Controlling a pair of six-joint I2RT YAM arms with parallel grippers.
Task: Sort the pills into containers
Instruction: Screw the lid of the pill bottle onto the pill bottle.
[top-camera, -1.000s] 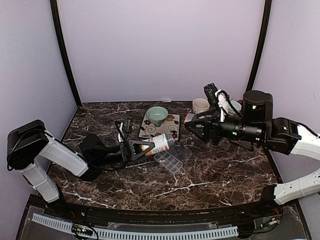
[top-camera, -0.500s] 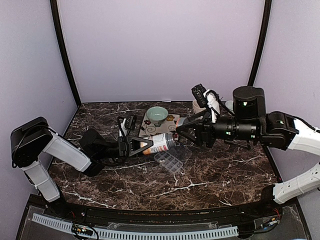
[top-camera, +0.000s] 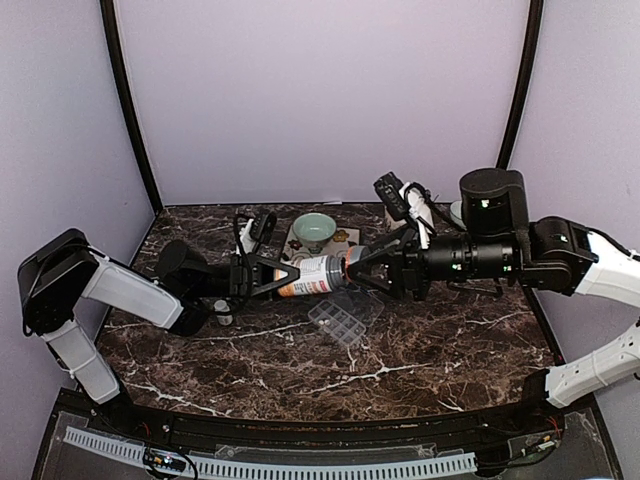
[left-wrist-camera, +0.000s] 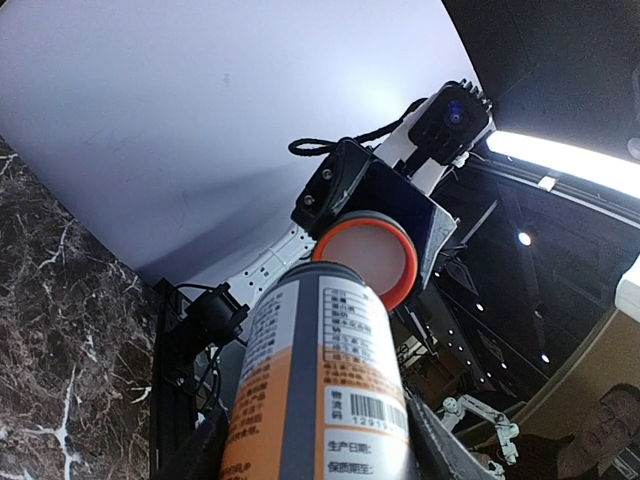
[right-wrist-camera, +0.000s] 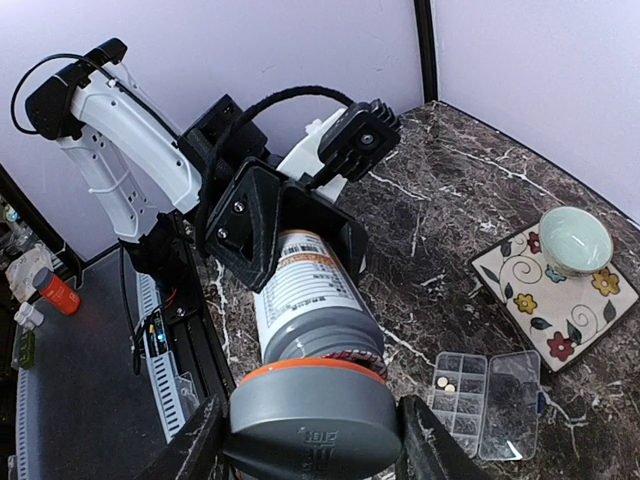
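Over the bench (top-camera: 430, 350), mid-air: the bottle (top-camera: 315, 275) lies near level between my two arms, off the surface.
Left end effector (top-camera: 272, 278): clamped on the bottle's base end.
Right end effector (top-camera: 357, 270): set either side of the cap (right-wrist-camera: 305, 425) and clamped on it, holding it off the bottle.
Box (top-camera: 340, 322): on the bench with its lid open, below the cap end and a little nearer me. It is apart from both end effectors.
Pills (right-wrist-camera: 441, 381): a couple of pale specks in the compartments (right-wrist-camera: 455, 405) at one end. The others look bare, though they are too small to be sure.
Risk, spill: with the cap off and the bottle this level, I judge the contents could run out onto the bench and miss the box.
Risk, slip: a weak hold on the cap could let it skid, or the bottle could turn in my left grip.
Risk, overpour: the bottle's mouth is wide against such small compartments, so pills may scatter across several.
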